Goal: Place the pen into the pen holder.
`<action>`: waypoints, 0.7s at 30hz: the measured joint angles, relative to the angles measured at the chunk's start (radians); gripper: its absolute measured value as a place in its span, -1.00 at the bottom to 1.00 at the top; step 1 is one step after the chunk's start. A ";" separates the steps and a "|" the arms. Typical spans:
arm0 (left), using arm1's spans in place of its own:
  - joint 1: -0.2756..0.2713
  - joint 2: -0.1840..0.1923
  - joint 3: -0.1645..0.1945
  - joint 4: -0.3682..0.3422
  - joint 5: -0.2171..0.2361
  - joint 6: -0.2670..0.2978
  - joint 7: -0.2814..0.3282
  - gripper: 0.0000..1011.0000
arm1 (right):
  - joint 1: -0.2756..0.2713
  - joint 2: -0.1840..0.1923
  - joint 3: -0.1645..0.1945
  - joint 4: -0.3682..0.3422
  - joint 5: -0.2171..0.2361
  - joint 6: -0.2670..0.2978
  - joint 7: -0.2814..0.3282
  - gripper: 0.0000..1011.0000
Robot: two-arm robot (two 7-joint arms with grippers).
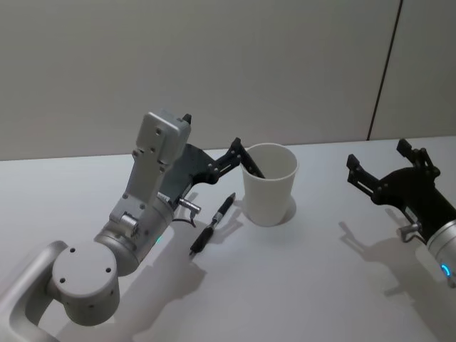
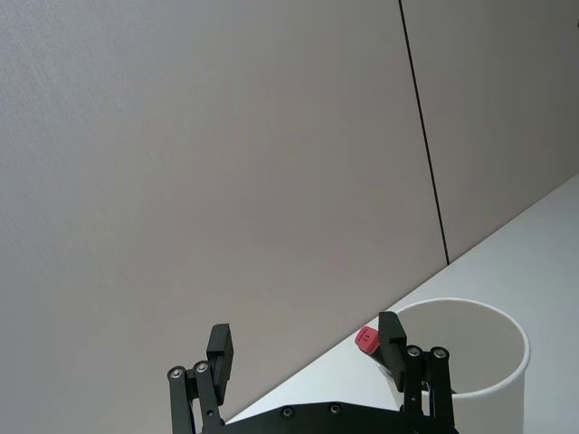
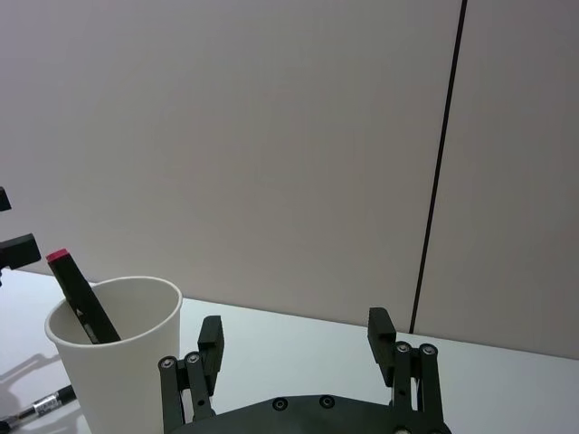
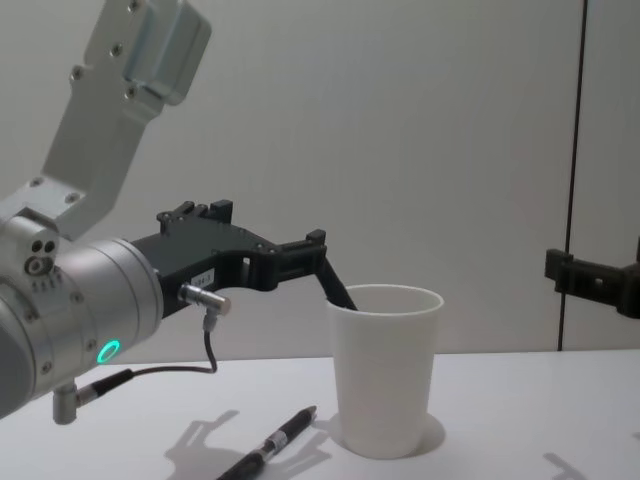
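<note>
Your left pincer reaches in from the left and hangs level with the rim of the pen holder. Its fingers are spread wide and grip nothing. Your right pincer sits off to the right, well apart from the holder, likewise spread and holding nothing.

Under both you have a plain white table, marked by soft shadows of the arms and the holder. Beyond its far edge rises a pale grey wall, with one thin dark seam running down it on the right.

Nearest you, a second pen lies flat on the table. It is lower than the left pincer, and its far tip is close to the holder's left side but apart from it.

Farther on, the pen leans toward your left, and its red end pokes above the rolled rim. That end is just beside one finger of the left pincer; you cannot tell whether they touch. The other finger stands well clear.

The pen holder, a white paper cup, stands upright on the table. That one dark pen rests inside it against the rim.
</note>
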 joint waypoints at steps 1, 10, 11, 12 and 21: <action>0.000 0.000 0.000 0.000 0.000 0.000 0.000 0.98 | -0.001 0.000 -0.001 -0.001 0.002 -0.001 -0.001 0.98; 0.001 0.002 -0.001 -0.005 0.001 0.012 -0.007 0.98 | -0.002 -0.001 -0.001 -0.002 0.004 -0.001 -0.002 0.98; 0.002 0.003 -0.002 -0.008 0.001 0.023 -0.012 0.98 | -0.002 -0.001 -0.001 -0.002 0.004 -0.001 -0.002 0.98; 0.003 0.005 -0.002 -0.013 0.000 0.034 -0.017 0.98 | -0.002 -0.001 -0.001 -0.002 0.004 -0.001 -0.002 0.98; 0.011 0.017 -0.008 -0.054 -0.016 0.138 -0.038 0.98 | -0.002 -0.001 0.000 -0.002 0.004 -0.001 -0.002 0.98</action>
